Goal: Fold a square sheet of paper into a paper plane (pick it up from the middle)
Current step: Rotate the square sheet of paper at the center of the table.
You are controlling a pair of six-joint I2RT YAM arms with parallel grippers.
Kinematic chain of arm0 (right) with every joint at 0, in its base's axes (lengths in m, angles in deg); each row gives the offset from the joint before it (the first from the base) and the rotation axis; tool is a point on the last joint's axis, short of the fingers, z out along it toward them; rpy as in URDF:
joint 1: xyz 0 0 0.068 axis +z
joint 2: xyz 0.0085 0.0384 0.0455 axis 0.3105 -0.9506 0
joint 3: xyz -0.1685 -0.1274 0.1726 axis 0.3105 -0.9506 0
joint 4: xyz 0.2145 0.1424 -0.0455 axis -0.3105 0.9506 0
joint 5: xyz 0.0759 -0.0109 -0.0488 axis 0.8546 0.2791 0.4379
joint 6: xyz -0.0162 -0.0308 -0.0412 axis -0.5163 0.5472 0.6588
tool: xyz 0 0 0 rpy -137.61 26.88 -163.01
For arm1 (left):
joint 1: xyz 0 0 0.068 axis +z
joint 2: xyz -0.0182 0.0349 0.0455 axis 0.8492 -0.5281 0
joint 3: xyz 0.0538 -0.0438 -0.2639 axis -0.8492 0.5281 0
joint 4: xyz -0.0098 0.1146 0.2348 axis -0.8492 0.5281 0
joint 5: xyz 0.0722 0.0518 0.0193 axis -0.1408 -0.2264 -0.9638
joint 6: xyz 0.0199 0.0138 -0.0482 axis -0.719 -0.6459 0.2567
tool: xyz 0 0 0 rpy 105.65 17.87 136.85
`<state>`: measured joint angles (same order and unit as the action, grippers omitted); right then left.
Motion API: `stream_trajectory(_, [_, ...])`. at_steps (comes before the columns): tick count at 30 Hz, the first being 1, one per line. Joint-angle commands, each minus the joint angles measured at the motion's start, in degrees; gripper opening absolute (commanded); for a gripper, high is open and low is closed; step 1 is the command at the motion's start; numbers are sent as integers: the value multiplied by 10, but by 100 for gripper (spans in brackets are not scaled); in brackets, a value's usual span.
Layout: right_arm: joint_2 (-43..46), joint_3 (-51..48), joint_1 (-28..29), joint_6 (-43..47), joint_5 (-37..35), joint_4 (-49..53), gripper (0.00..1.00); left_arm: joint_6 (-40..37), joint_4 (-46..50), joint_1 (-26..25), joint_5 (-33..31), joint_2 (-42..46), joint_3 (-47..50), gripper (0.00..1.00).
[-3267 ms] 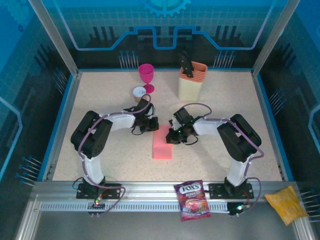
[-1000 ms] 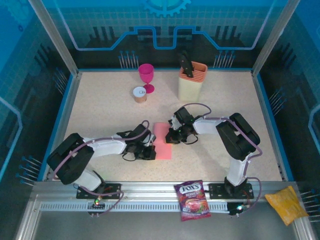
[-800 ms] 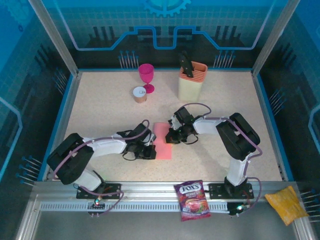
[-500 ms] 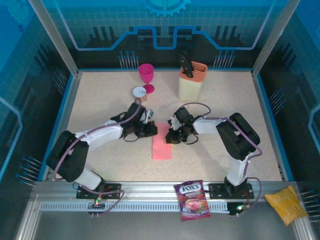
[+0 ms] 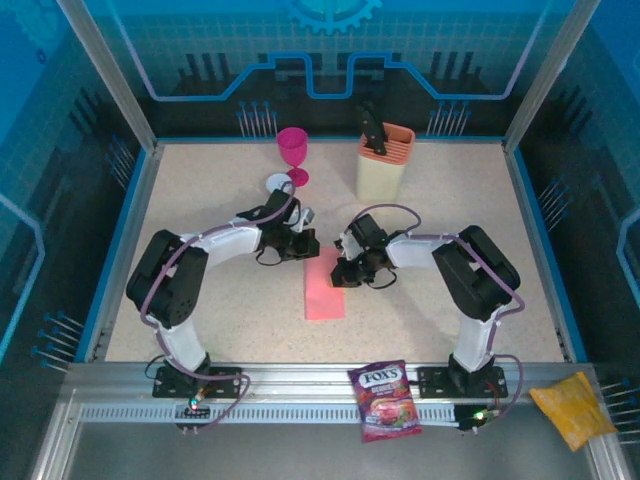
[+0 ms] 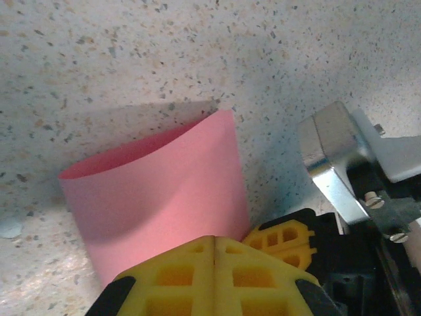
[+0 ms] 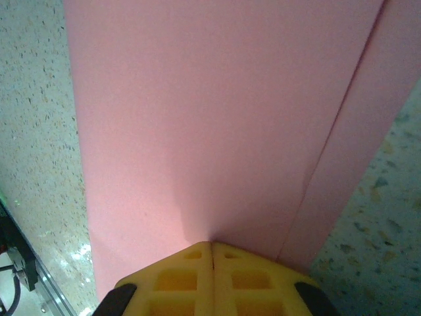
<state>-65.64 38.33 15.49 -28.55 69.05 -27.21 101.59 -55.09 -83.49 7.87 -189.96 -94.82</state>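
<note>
Left end effector (image 5: 303, 246) moved to paper sheet (image 5: 325, 290) far end; right end effector (image 5: 338, 272) pressing it; both clenched.

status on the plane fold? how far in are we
Done: the square sheet of paper lies folded into a narrow strip. In hand: the right end effector is shut midway along its right edge and the left end effector at its far end, where one layer bows up off the table; pinching or pressing, I can't tell. Left: nose corners and wings, no dart shape yet.
</note>
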Motion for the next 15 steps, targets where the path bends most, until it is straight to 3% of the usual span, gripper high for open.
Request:
stream_trajectory(1, [-41,-30,-19,14,-119,109,0,-25,13,8,14,-9,-9,1])
stream_trajectory(15, [-47,-25,-23,12,-118,112,0,-32,-6,11,8,-43,10,0])
